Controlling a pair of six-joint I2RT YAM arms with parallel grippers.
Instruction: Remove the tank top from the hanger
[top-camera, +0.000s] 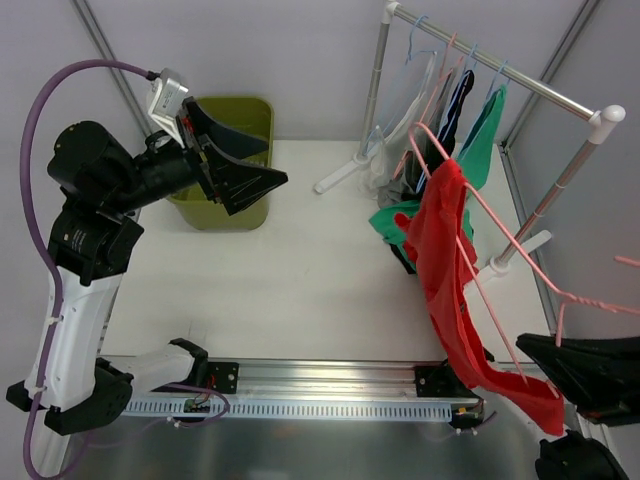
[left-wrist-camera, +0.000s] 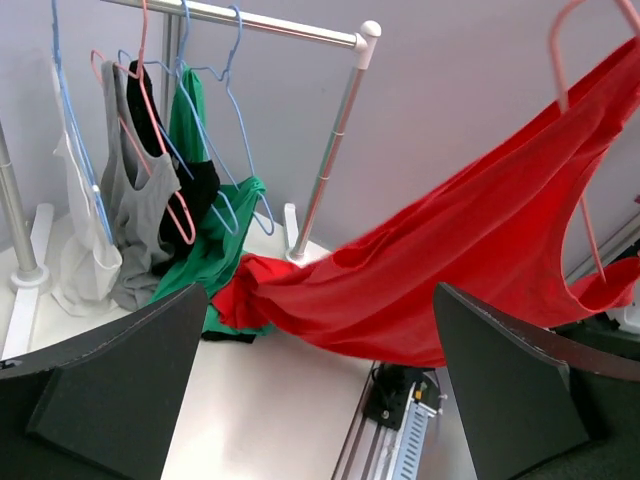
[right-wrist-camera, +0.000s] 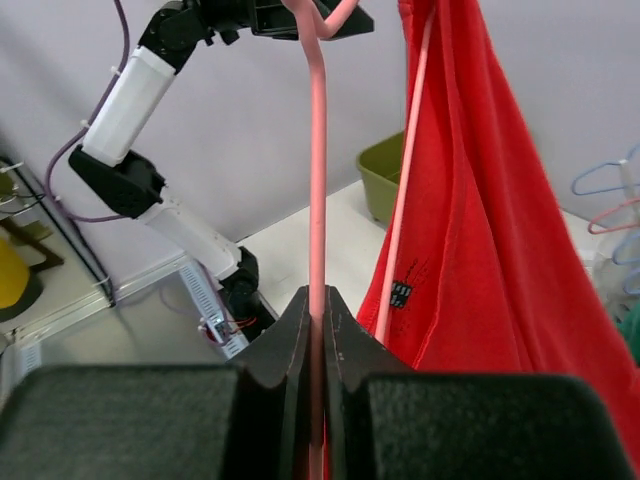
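A red tank top (top-camera: 445, 260) hangs on a pink wire hanger (top-camera: 520, 252), held up above the table's right side, its hem trailing toward the clothes rack's foot. My right gripper (top-camera: 545, 350) is at the near right, shut on the hanger; in the right wrist view the jaws (right-wrist-camera: 318, 310) pinch the pink rod (right-wrist-camera: 317, 180), with the red fabric (right-wrist-camera: 480, 250) just to its right. My left gripper (top-camera: 277, 165) is raised at the far left, open and empty, facing the top from a distance. In the left wrist view the red top (left-wrist-camera: 450, 270) stretches across beyond the open fingers (left-wrist-camera: 120, 380).
A white clothes rack (top-camera: 500, 75) at the back right carries several hangers with grey, black, white and green garments; green cloth (top-camera: 385, 220) lies at its foot. An olive bin (top-camera: 240, 115) stands at the back left, just behind my left gripper. A metal rail (top-camera: 330, 385) runs along the front edge.
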